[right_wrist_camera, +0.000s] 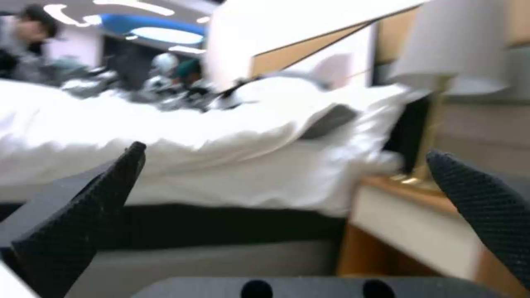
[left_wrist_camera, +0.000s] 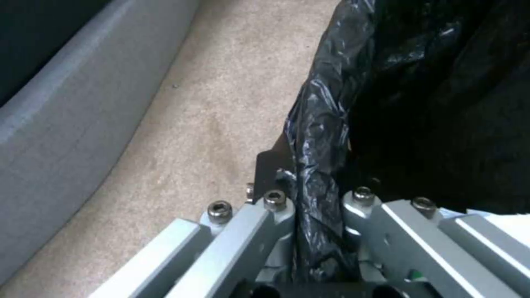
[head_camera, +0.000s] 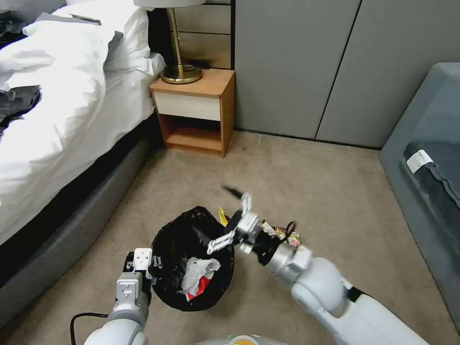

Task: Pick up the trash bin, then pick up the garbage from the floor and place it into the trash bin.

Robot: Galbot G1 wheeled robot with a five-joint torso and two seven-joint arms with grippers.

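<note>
Carpet (head_camera: pixel 306 191), beige and low-pile, covers the floor, with a big bed in rumpled white bedding (head_camera: pixel 62 110) along the robot's left side and a grey upholstered sofa (head_camera: pixel 426 158) on its right. Grey wall panels (head_camera: pixel 306 67) close off the far end. Next down in size, a small wooden nightstand with a white drawer front (head_camera: pixel 195 112) sits just beside the head of the bed, and a brass-based table lamp (head_camera: pixel 181 72) stands on its top.

The round trash bin lined with a black plastic bag (head_camera: pixel 194 261) is right in front of the robot, near the bed frame. Inside it lie crumpled white tissue (head_camera: pixel 199 270) and a bit of red-and-white carton (head_camera: pixel 203 285).

The left gripper (head_camera: pixel 143 268) is at the bin's rim on the robot's left side. In the left wrist view the left gripper (left_wrist_camera: pixel 317 215) is clamped tight on the folded black bag edge, one metal finger on each side of it.

The right gripper (head_camera: pixel 233 218) hangs over the far right edge of the bin, fingers spread wide with nothing between them; the right wrist view shows the two black textured fingertips (right_wrist_camera: pixel 83 219) far apart. Smallest stuff: yellow and brown snack wrappers (head_camera: pixel 287 236) lie on the carpet just beside the bin, partly hidden behind the right wrist.
</note>
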